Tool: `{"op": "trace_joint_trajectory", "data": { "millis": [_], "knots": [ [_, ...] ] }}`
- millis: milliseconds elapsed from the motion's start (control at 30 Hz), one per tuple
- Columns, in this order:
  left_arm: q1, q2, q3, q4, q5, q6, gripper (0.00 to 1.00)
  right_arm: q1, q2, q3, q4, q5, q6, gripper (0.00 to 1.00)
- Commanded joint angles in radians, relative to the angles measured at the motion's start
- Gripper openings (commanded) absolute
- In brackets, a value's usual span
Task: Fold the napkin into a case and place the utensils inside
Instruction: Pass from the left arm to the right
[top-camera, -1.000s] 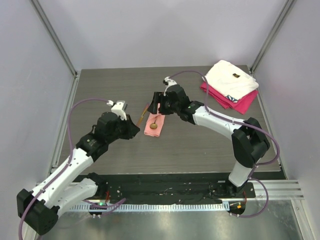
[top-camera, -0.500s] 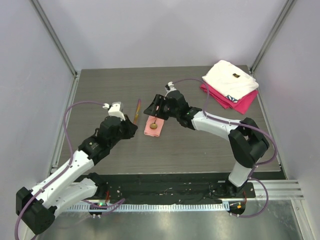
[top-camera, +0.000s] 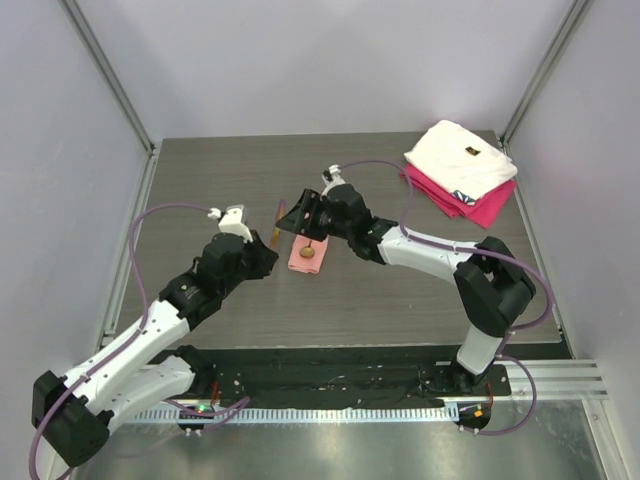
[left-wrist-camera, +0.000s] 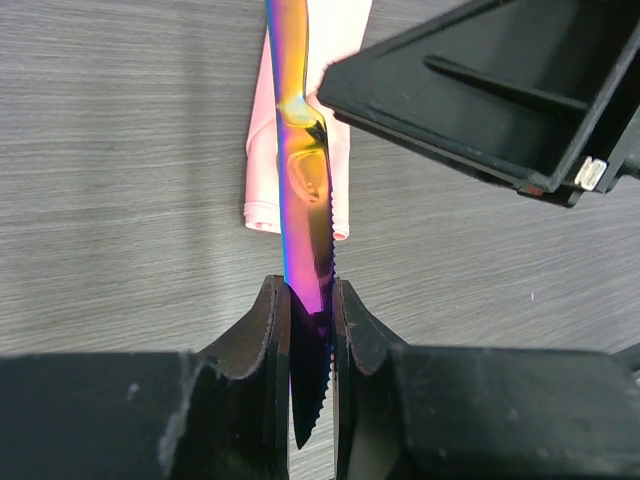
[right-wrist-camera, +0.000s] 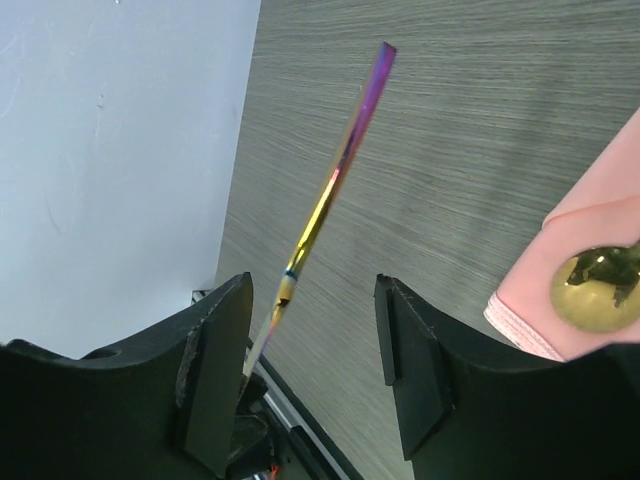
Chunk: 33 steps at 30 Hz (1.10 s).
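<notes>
The salmon-pink napkin (top-camera: 300, 263) lies folded into a narrow strip mid-table, and a gold spoon bowl (top-camera: 309, 252) rests on it. My left gripper (top-camera: 267, 253) is shut on the serrated blade of an iridescent purple-gold knife (top-camera: 276, 222), whose handle points away from me. In the left wrist view the knife (left-wrist-camera: 300, 150) runs up from my left gripper (left-wrist-camera: 310, 290) across the napkin (left-wrist-camera: 258, 185). My right gripper (top-camera: 293, 218) is open, one jaw on each side of the knife's handle. The right wrist view shows the knife (right-wrist-camera: 335, 175) close to the left jaw of my right gripper (right-wrist-camera: 313, 290), with the napkin (right-wrist-camera: 600, 225) and spoon (right-wrist-camera: 592, 282) at the right.
A folded white cloth (top-camera: 462, 158) lies on a folded magenta cloth (top-camera: 482, 207) at the table's back right corner. Grey walls stand close on the left, back and right. Both arms meet just left of the table's middle.
My right gripper has swung left off the napkin and come round the knife handle, its jaws narrowing a little. My left arm drew back slightly and turned the knife straighter.
</notes>
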<state>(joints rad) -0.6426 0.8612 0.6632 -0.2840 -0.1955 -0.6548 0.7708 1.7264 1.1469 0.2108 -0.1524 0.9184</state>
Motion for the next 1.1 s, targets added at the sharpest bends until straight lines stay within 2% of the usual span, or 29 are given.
{"op": "trace_joint_trajectory", "data": {
  "millis": [0,100,133,167,300,467,567,600,667,733,767,833,867,933,967,1067],
  "knots": [
    [-0.008,0.019,0.038,0.089,0.021,-0.002,0.0,0.005,0.039,0.057,0.064,-0.024,0.033,0.56],
    [-0.011,0.018,0.05,0.085,0.018,0.014,0.0,0.004,0.061,0.06,0.104,-0.052,0.057,0.42],
    [-0.011,0.018,0.053,0.086,0.016,0.012,0.0,0.004,0.065,0.059,0.12,-0.065,0.071,0.29],
    [-0.012,0.018,0.055,0.091,0.024,0.014,0.0,0.004,0.071,0.063,0.151,-0.076,0.077,0.25],
    [-0.019,0.013,0.067,0.091,0.019,0.032,0.0,0.005,0.098,0.094,0.153,-0.108,0.1,0.29],
    [-0.026,0.013,0.058,0.094,0.036,0.023,0.0,0.005,0.102,0.08,0.203,-0.121,0.138,0.26],
    [-0.029,0.004,0.053,0.106,0.051,0.035,0.02,0.004,0.11,0.074,0.239,-0.153,0.157,0.09],
    [-0.029,0.001,0.053,0.106,0.051,0.038,0.05,0.004,0.11,0.077,0.234,-0.16,0.158,0.01],
    [-0.028,0.002,0.061,0.115,0.06,0.05,0.17,-0.002,0.111,0.08,0.236,-0.193,0.172,0.01],
    [-0.028,0.015,0.075,0.106,0.108,0.058,0.25,-0.014,0.108,0.08,0.237,-0.223,0.162,0.01],
    [-0.028,0.021,0.093,0.097,0.123,0.069,0.39,-0.019,0.104,0.082,0.231,-0.251,0.149,0.01],
    [-0.025,0.021,0.104,0.062,0.152,0.075,0.45,-0.03,0.079,0.071,0.226,-0.269,0.105,0.01],
    [-0.023,0.016,0.107,0.056,0.157,0.073,0.55,-0.031,0.072,0.067,0.229,-0.289,0.096,0.01],
    [-0.009,-0.007,0.116,0.046,0.186,0.066,0.68,-0.044,0.056,0.044,0.254,-0.321,0.079,0.01],
    [0.016,-0.014,0.134,0.042,0.214,0.063,0.84,-0.044,0.052,0.033,0.262,-0.335,0.074,0.01],
    [0.082,-0.021,0.188,-0.015,0.264,0.055,0.89,-0.053,0.021,-0.028,0.3,-0.377,0.07,0.01]
  ]
}}
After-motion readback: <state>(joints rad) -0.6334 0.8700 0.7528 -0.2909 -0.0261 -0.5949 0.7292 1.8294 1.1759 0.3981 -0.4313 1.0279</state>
